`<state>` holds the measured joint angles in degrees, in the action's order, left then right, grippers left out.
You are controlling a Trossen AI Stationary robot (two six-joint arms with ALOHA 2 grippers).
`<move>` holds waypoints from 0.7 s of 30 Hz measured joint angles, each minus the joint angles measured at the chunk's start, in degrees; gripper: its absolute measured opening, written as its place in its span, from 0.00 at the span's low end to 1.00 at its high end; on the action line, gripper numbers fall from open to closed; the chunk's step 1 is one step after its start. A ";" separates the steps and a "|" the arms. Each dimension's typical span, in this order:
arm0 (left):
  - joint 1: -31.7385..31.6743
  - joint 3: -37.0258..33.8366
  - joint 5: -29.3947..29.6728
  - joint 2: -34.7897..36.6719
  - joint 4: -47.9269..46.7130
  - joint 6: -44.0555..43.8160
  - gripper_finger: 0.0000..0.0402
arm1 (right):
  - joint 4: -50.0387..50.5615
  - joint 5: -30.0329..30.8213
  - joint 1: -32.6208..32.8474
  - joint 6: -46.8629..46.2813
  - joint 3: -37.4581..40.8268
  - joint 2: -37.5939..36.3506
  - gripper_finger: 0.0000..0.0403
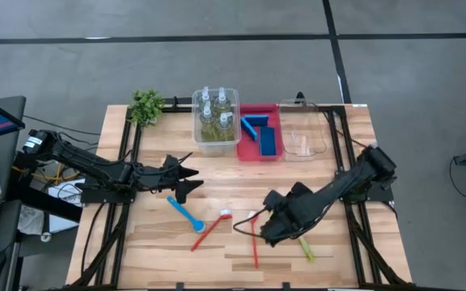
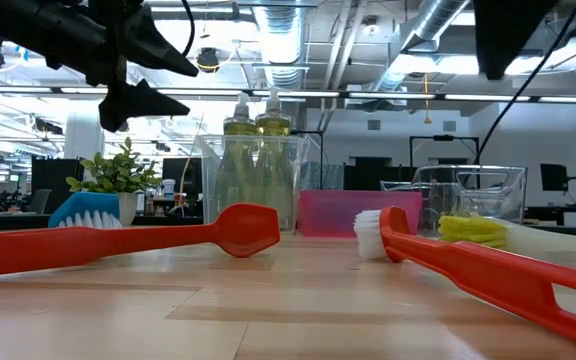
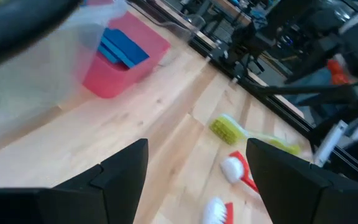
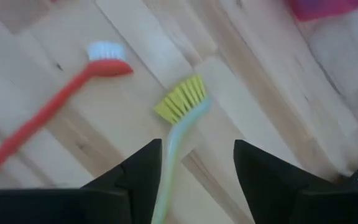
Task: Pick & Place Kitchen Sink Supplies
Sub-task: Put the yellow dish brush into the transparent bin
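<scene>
Closest to the low camera lie two red brushes (image 2: 488, 270) flat on the wooden table (image 1: 314, 271). Over at the clear bin (image 1: 215, 144) the bottles (image 1: 214, 113) already stand, sponges (image 1: 261, 133) in the red bin (image 1: 257, 153). The right gripper (image 4: 194, 168) hangs spread and empty over the yellow-green brush (image 4: 178, 118); I'd drop straight onto the handle, though its height looks uncertain. The left gripper (image 3: 194, 168), parted, waits above the blue brush (image 1: 183, 212).

Blue sponges (image 1: 268, 141) in red bin (image 1: 245, 150), yel-green bottles (image 1: 214, 121), blue brush (image 1: 184, 212), red brushes (image 1: 210, 229), green plant (image 1: 146, 106)
</scene>
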<state>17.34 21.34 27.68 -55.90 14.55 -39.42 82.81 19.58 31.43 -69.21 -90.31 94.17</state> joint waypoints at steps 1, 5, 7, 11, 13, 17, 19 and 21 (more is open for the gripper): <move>0.00 0.00 -0.92 0.00 0.00 0.00 0.68 | 0.33 -0.03 0.05 0.05 -0.01 0.96 0.48; 0.00 0.00 -2.87 0.00 0.00 -0.14 0.68 | 3.96 -1.47 0.05 0.17 -0.01 4.86 0.46; 0.00 0.00 -2.94 0.00 0.00 -0.35 0.68 | 4.74 -2.45 0.03 1.03 -0.01 6.39 0.45; 0.00 0.00 -3.06 0.00 0.00 -0.46 0.68 | 4.76 -3.70 0.03 3.92 -0.01 8.24 0.43; 0.00 0.00 -3.06 0.00 0.02 -0.47 0.68 | 4.74 -4.67 0.03 4.78 -0.01 8.60 0.43; 0.00 0.00 -3.04 0.00 0.02 -0.48 0.68 | 5.90 -4.78 0.13 5.29 -0.01 8.90 0.42; -0.02 0.00 -3.01 0.00 0.02 -0.46 0.68 | 7.26 -4.75 0.38 5.27 -0.01 8.90 0.42; -0.02 0.00 -2.97 0.00 0.02 -0.46 0.68 | 7.25 -4.68 0.42 5.92 -0.01 8.42 0.42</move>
<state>17.32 21.34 24.71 -55.90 14.57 -39.88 90.06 14.90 31.86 -63.29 -90.32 102.59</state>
